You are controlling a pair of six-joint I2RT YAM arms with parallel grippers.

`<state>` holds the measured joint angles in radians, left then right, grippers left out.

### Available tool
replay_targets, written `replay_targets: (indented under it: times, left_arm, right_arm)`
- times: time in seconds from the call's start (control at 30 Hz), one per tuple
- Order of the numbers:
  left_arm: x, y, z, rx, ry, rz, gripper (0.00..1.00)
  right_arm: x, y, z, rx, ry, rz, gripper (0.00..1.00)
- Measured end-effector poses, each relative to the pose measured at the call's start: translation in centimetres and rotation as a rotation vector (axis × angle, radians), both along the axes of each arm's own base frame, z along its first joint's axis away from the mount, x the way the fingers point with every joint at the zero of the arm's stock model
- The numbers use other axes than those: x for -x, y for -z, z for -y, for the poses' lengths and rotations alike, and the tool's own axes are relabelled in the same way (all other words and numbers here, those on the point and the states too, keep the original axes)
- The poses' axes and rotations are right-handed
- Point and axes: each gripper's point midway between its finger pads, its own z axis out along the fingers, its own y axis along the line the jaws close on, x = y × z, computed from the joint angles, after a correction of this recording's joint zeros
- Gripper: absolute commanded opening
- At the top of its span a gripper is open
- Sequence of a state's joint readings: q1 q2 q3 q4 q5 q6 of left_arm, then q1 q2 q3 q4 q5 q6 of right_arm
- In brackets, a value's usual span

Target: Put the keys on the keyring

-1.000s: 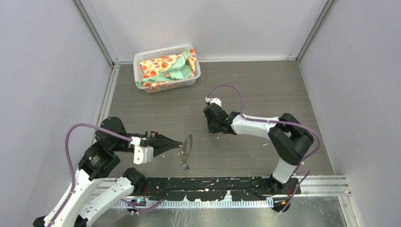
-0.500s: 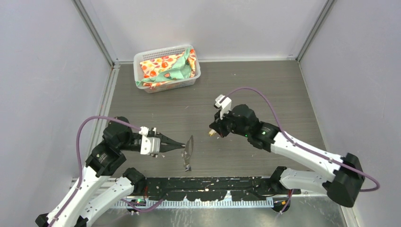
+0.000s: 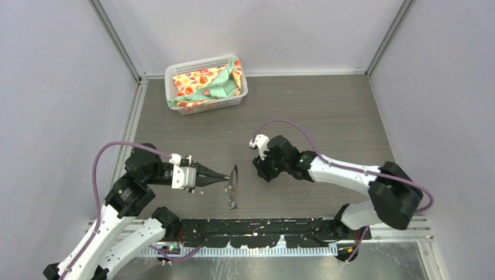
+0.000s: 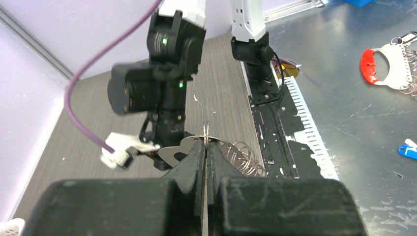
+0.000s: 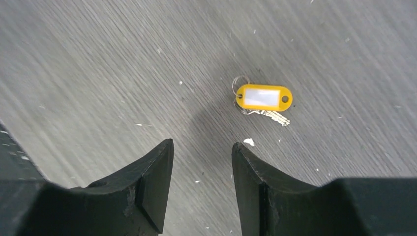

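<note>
My left gripper (image 3: 225, 178) (image 4: 205, 142) is shut on the edge of the keyring (image 3: 234, 178) (image 4: 173, 153), a pale flat metal piece held upright above the table. A bunch of wire rings (image 4: 247, 160) hangs from the keyring's near side. A key with a yellow-orange head (image 5: 264, 97) lies flat on the wood-grain table, its metal blade (image 5: 275, 117) beside the tag. My right gripper (image 5: 202, 144) (image 3: 262, 170) hovers open just short of this key, nothing between its fingers. In the top view the yellow key is hidden under the right gripper.
A white basket (image 3: 175, 72) holding patterned cloth stands at the back left. A black strip (image 3: 262, 228) runs along the near table edge. On the metal bench beyond it lie a red-and-white piece (image 4: 388, 64) and a small blue plastic piece (image 4: 408, 150).
My right gripper has opened and its arm has swung round and higher over the table, where the yellow key now lies free. The left gripper holds the keyring almost still.
</note>
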<state>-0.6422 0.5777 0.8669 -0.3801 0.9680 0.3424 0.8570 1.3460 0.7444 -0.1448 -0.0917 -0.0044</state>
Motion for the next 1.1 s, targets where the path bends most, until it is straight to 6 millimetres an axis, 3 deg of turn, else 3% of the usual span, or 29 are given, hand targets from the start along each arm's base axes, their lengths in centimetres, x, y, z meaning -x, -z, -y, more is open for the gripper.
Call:
replay_targets:
  times: [0.1,0.2,0.63,0.87,1.1]
  left_arm:
    - [0.2,-0.6,-0.2,0.005,-0.006,0.008,0.0]
    - [0.3,-1.0,-0.4,0.011,-0.014,0.017,0.0]
    - [0.4,-1.0,-0.5,0.01,-0.019,0.002,0.0]
    - [0.4,-1.0,-0.5,0.009,-0.019,-0.005,0.0]
    - [0.4,-1.3,-0.5,0.01,-0.019,-0.005,0.0]
  right_arm:
    - [-0.1,2.8,0.3,0.111,-0.069,-0.02,0.51]
    - [-0.6,4.0,0.3,0.188,-0.139,-0.005,0.49]
    - [-3.2,6.0,-0.6,0.269,-0.203,0.078,0.42]
    - [-5.1,5.6,-1.0,0.278,-0.157,0.125,0.33]
    - [-5.7,5.7,-0.8,0.291,-0.133,0.133,0.25]
